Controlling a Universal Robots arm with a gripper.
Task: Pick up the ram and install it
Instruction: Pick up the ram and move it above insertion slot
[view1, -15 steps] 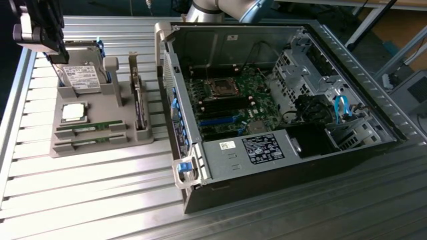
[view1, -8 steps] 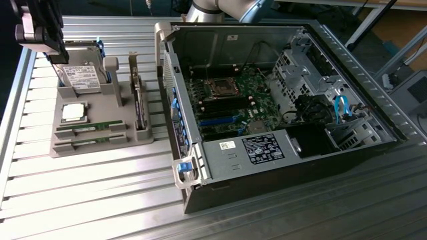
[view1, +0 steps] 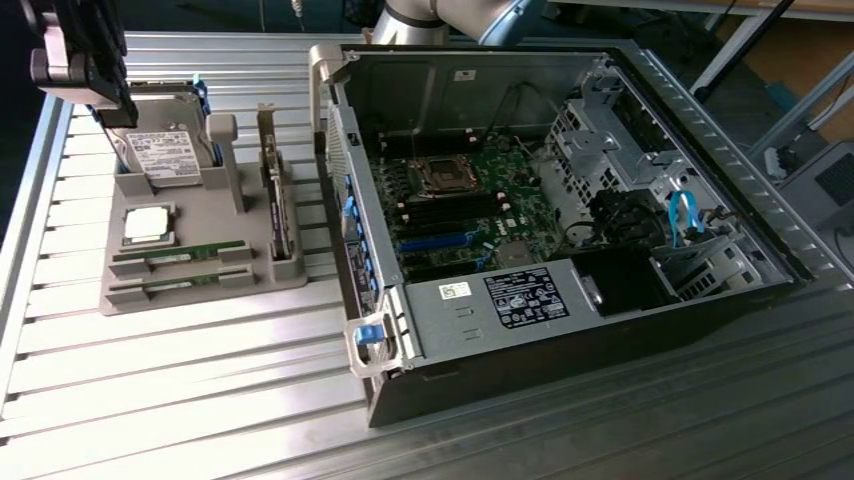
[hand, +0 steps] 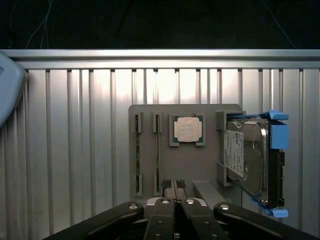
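Two slim green ram sticks (view1: 180, 257) (view1: 178, 291) lie on edge in slots at the near end of a grey holder tray (view1: 200, 215). In the wrist view the ram sticks (hand: 158, 150) (hand: 137, 160) appear as thin edge-on strips. My gripper (view1: 114, 105) hangs high above the tray's middle, around the processor. Its black fingers (hand: 165, 215) are pressed together with nothing between them, so the gripper (hand: 175, 201) is shut and apart from the ram.
The tray also holds a square silver processor (view1: 147, 225) (hand: 187, 130), a blue-framed hard drive (hand: 250, 160) and an upright dark expansion card (view1: 278, 210). An open computer case (view1: 561, 330) with its motherboard (view1: 454, 200) lies at the exterior view's right on the ribbed metal table (view1: 200, 400).
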